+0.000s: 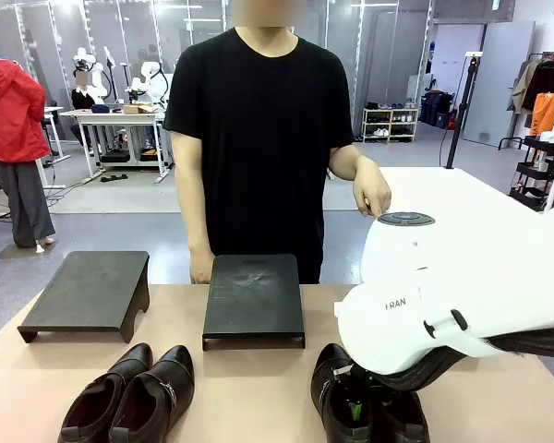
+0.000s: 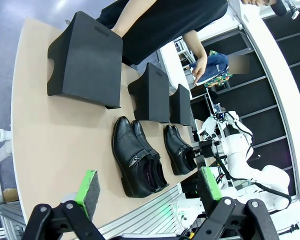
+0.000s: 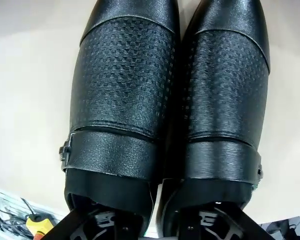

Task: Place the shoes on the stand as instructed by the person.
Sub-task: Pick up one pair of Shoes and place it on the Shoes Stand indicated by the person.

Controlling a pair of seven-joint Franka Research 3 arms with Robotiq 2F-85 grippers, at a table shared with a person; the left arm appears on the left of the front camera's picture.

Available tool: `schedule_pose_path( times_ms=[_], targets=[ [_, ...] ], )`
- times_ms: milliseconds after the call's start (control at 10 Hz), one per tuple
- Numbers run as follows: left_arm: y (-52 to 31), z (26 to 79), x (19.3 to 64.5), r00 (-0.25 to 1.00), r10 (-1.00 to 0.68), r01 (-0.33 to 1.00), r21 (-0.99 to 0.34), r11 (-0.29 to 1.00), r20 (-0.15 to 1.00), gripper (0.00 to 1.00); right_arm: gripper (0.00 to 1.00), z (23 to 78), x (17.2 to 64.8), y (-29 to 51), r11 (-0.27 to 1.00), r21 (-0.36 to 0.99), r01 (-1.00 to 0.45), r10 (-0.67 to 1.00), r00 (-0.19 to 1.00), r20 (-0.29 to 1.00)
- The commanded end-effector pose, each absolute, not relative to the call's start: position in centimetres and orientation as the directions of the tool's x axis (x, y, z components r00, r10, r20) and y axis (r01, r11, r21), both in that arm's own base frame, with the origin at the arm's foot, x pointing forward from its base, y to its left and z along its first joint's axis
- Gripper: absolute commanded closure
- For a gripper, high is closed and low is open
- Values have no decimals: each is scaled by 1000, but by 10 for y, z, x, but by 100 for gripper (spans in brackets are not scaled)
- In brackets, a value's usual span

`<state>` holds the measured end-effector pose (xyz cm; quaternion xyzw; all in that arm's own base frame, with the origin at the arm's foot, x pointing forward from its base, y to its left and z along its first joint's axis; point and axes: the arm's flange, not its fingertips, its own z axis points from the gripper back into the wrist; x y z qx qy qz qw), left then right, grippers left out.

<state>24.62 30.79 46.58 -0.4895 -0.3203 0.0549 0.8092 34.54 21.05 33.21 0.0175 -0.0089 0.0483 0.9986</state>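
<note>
Shoes stand in two pairs near the robot's edge of the surface (image 1: 258, 388), toes toward the person (image 1: 258, 120). The left pair (image 1: 129, 401) is nearer the left stand (image 1: 88, 291). The right pair (image 1: 337, 392) sits right of the middle stand (image 1: 254, 300), half under the right arm (image 1: 462, 295).

The right wrist view brings that pair (image 3: 125, 90) close: embossed uppers, straps and a small buckle. The right pincer (image 3: 157, 222) is clamped on it, one finger down each shoe's mouth with the inner walls between them.

The left wrist view gives a third stand (image 2: 181, 104), which the arm covers from the front. It also shows the left pincer (image 2: 148, 175) spread wide above the surface, holding nothing. The person's hand (image 1: 374, 196) points downward on that side.
</note>
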Motion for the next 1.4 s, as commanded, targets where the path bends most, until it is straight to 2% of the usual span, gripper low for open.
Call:
schedule_pose_path(
  times_ms=[0,500,900,1300],
  targets=[
    [309,466,246,789,398,230,-827,513,467,0,100,306,279,176,999,3,-50,50,998,47],
    [309,466,246,789,398,230,-827,513,467,0,100,332,281,169,998,28,-54,52,996,66],
    [309,466,246,789,398,230,-827,513,467,0,100,385,281,150,996,30,-90,85,986,145],
    [309,466,246,789,398,230,-827,513,467,0,100,433,302,120,994,60,-93,78,975,207]
  ],
)
